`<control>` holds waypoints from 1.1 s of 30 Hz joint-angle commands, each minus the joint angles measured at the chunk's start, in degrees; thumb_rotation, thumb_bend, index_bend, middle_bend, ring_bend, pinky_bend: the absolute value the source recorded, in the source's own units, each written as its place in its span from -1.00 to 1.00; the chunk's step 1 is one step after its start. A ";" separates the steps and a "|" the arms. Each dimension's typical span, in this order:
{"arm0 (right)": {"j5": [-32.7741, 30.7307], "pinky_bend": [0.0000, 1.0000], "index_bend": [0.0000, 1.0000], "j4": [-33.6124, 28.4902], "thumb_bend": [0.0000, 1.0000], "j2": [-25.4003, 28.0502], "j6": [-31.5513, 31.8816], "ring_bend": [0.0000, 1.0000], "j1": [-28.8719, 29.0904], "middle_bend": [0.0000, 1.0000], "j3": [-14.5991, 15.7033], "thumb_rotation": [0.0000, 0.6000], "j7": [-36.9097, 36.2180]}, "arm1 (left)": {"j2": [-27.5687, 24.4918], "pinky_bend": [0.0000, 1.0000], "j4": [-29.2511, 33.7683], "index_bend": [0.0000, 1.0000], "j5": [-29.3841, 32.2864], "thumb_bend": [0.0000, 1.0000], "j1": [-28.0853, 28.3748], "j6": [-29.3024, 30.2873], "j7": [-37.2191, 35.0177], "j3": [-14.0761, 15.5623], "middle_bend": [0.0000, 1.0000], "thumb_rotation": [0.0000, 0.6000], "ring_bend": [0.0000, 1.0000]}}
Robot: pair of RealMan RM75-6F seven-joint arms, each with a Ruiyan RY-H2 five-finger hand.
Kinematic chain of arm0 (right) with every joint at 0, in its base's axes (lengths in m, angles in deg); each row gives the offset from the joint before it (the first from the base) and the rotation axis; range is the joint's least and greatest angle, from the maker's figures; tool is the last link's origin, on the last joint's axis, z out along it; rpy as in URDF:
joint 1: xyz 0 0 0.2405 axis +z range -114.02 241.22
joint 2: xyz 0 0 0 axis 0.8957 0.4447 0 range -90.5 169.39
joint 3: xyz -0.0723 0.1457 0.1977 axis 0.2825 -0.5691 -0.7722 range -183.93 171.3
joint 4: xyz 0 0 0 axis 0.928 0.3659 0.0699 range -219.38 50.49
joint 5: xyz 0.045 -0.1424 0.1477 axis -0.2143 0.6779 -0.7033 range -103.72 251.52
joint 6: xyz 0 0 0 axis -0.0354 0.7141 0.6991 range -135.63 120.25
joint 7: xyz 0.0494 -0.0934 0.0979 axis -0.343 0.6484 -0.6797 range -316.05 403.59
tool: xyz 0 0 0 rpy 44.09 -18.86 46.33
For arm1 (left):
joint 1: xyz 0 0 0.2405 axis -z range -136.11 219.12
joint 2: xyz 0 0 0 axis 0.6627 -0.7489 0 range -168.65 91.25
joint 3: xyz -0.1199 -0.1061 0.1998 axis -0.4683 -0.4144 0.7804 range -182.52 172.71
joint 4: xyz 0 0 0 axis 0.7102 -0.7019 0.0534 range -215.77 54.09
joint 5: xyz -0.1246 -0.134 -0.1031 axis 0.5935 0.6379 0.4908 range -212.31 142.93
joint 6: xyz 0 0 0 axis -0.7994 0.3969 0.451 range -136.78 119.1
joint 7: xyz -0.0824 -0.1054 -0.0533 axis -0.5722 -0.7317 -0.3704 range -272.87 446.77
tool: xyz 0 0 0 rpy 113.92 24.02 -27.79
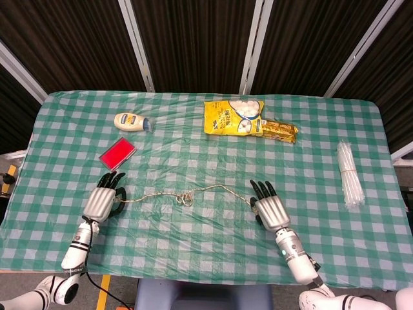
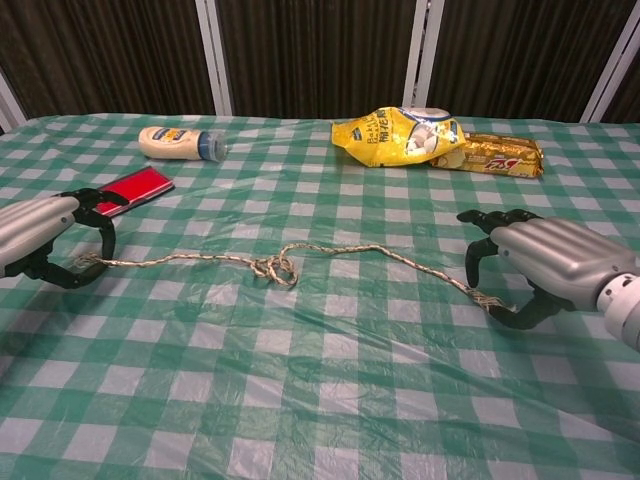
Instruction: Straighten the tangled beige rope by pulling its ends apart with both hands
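The beige rope (image 1: pixel 213 188) lies across the middle of the checked table, with a small tangle (image 1: pixel 187 198) near its centre, also seen in the chest view as the tangle (image 2: pixel 272 267). My left hand (image 1: pixel 103 201) pinches the rope's left end; the chest view shows that end between the curled fingers and thumb of the left hand (image 2: pixel 40 235). My right hand (image 1: pixel 270 212) hovers over the frayed right end (image 2: pixel 488 300). The right hand (image 2: pixel 545 258) has its fingers and thumb arched apart on either side of that end, not closed on it.
A mayonnaise bottle (image 1: pixel 132 121) and a red flat box (image 1: pixel 117 153) lie at the back left. A yellow snack bag (image 1: pixel 233 117) and a biscuit packet (image 1: pixel 279 131) sit at the back centre. A bundle of white straws (image 1: pixel 348 174) lies far right.
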 commanded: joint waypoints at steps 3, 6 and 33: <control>-1.74 -1.00 0.06 0.73 -0.18 -0.47 0.24 -1.00 0.48 -1.00 0.29 1.00 0.84 | -0.02 -0.82 -0.16 0.27 -0.02 -0.12 0.08 -0.14 -0.31 -0.01 -0.80 1.00 -1.00; -2.34 -1.00 0.05 0.99 -0.18 -0.57 0.52 -1.00 0.71 -1.00 0.48 1.00 0.87 | -0.06 -0.82 -0.16 0.27 -0.08 -0.12 0.09 -0.11 -0.39 0.02 -0.80 1.00 -1.00; -6.62 -1.00 0.44 2.93 -0.07 -2.12 1.02 -1.00 3.13 -0.84 1.65 1.00 1.20 | -0.15 -0.82 -0.32 0.28 0.06 -0.12 0.15 -0.36 -0.55 -0.01 -0.80 1.00 -1.00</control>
